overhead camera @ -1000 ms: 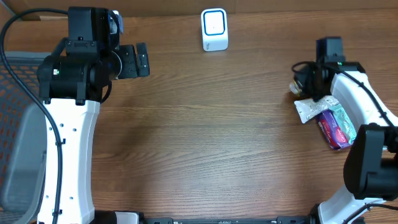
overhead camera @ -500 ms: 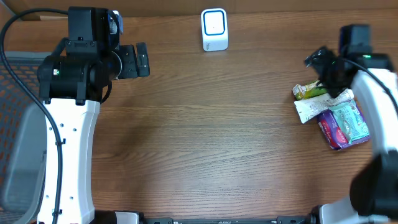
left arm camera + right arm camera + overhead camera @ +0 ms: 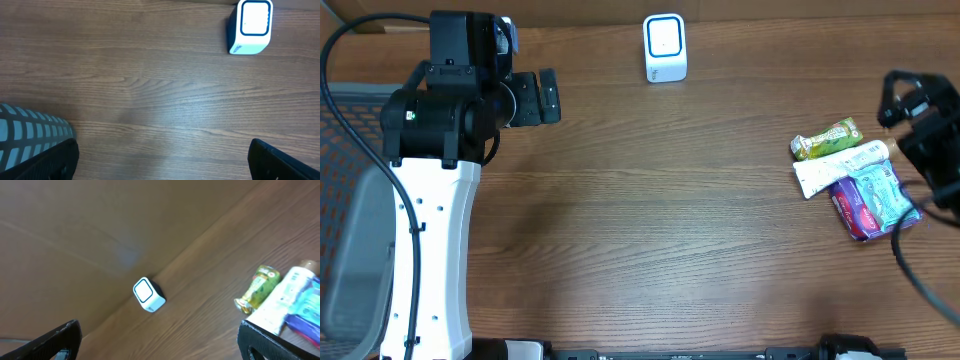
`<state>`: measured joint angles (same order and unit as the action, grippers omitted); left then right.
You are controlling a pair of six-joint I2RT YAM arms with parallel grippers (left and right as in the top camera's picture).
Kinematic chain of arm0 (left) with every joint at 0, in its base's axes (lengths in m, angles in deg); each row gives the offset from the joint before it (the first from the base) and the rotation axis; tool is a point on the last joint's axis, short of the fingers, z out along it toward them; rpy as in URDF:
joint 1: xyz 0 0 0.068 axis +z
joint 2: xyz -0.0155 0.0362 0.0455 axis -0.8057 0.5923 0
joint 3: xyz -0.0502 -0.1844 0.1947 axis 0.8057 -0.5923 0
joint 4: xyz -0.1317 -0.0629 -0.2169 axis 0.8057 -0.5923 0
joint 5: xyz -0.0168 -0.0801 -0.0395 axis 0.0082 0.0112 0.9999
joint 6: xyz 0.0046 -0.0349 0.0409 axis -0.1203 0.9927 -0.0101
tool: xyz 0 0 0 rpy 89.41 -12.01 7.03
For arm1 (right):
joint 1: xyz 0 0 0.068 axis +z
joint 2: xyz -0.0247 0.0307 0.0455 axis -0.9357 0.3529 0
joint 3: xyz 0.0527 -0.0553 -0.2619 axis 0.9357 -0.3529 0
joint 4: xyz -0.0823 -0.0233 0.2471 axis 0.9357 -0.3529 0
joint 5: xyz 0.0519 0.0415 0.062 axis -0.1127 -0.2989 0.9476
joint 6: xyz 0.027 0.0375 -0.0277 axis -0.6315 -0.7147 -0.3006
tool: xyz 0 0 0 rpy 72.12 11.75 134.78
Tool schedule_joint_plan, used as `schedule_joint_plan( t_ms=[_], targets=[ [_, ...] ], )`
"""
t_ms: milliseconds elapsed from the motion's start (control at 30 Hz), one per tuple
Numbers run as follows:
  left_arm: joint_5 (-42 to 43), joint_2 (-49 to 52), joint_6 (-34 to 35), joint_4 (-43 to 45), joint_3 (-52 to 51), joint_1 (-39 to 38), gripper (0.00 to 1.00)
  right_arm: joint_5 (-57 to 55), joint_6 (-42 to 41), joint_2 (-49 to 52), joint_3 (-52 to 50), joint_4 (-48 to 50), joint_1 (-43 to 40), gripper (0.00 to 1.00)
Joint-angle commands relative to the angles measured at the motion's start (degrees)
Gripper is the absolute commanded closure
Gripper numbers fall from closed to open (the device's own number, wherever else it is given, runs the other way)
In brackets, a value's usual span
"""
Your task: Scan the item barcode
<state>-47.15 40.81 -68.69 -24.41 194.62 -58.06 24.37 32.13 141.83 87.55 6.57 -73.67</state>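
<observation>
- Lying at R side of table [image 3: 670,230] was the green packet [image 3: 827,138], touching a white tube [image 3: 840,166]; scanner [image 3: 665,47] stood well apart.
- R claw [image 3: 160,340] gaped wide, empty.
- L claw [image 3: 162,162] gaped wide, empty.

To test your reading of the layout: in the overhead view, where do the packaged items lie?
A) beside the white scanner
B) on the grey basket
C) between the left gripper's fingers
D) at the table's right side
D: the green packet and white tube lie at the right of the table, far from the white scanner.
</observation>
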Motion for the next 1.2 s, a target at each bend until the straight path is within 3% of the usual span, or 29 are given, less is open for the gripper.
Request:
schedule_joint_plan(
  t_ms=[0,167,467,633,967,1167],
  targets=[
    [-0.5,0.5,-1.1,0.0,0.7,0.2,0.01,-4.0,0.5,-2.1,0.3,-1.9,0.1,0.00],
    [-0.5,0.5,-1.1,0.0,0.7,0.2,0.00,-9.8,0.6,-4.6,0.3,-6.3,0.1,0.00],
    [-0.5,0.5,-1.1,0.0,0.7,0.2,0.00,-11.2,14.0,-6.5,-4.0,-2.0,0.2,0.00],
    [-0.5,0.5,-1.1,0.0,0.7,0.2,0.00,-11.0,17.1,-13.0,-15.8,10.5,0.6,0.00],
    [-0.5,0.5,-1.1,0.0,0.7,0.2,0.00,-11.0,17.0,-32.0,-54.3,45.7,3.4,0.00],
    [-0.5,0.5,-1.1,0.0,0.7,0.2,0.01,-11.0,17.0,-44.0,-73.2,59.7,3.7,0.00]
  ],
)
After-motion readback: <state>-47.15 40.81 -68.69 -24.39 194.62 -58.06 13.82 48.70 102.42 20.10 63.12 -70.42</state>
